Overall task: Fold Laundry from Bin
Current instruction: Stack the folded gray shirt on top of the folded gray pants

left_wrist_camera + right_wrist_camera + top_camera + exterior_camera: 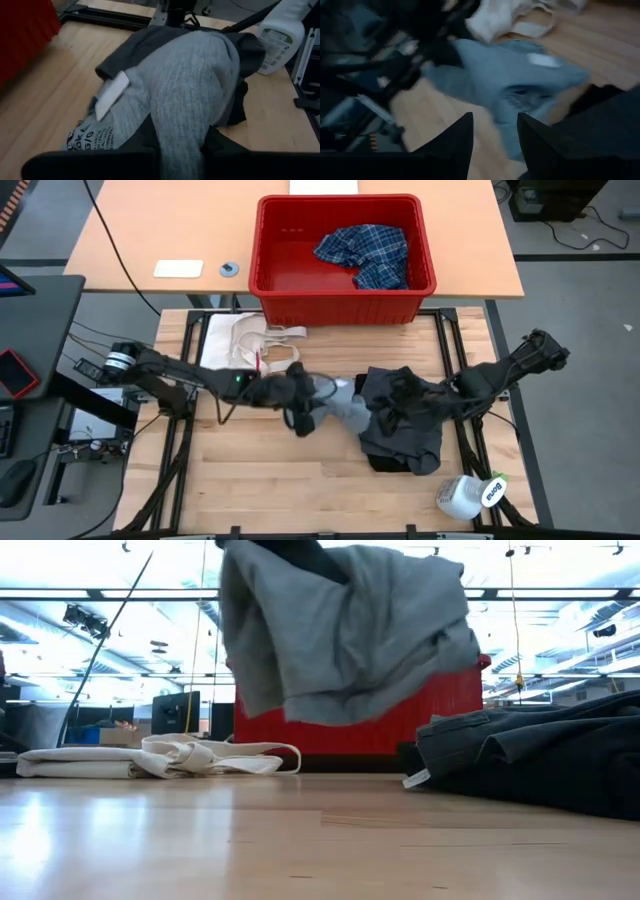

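One soft light grey garment (345, 402) lifted off wooden worktop (260, 480), clamped in left pincer (300, 416); right pincer (494, 131) gapes empty. Next: spread flat.

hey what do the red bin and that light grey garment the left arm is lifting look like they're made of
The bright red rectangular bin looks like moulded plastic, slightly glossy, judging by its stiff ribbed walls and thick rim. The light grey garment looks like a soft knit, probably cotton jersey or fleece: matte, faintly ribbed, with a sewn-in white label, draping limply from the left gripper, which is shut on it.
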{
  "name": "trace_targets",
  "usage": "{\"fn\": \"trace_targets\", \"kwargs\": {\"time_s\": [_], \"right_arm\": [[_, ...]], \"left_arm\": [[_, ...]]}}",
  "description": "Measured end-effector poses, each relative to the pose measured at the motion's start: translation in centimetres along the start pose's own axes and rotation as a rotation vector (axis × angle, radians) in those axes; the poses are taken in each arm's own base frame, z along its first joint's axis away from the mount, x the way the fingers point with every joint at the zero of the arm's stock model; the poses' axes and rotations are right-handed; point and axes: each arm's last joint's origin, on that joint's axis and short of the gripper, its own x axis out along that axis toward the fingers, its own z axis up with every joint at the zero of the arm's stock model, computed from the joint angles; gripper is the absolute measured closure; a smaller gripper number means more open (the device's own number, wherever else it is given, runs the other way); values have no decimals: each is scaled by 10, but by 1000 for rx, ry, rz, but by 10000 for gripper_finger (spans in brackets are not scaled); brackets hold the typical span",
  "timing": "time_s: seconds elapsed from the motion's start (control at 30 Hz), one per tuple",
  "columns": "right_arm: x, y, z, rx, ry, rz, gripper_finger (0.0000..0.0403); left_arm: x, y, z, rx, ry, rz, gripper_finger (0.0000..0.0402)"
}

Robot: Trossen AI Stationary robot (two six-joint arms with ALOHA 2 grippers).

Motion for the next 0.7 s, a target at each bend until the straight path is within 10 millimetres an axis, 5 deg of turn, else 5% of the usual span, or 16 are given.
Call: {"fn": "trace_targets", "kwargs": {"time_s": [0.2,0.43,0.7], "right_arm": [[2,10,-6,-70,164,132,242],[65,30,-37,-154,195,29,243],[119,-2,-62,-136,8,-222,243]], "left_arm": [[7,16,18,-6,27,-20,349],[11,28,37,-12,-9,-32,349],[12,22,41,-1,-28,-100,349]]}}
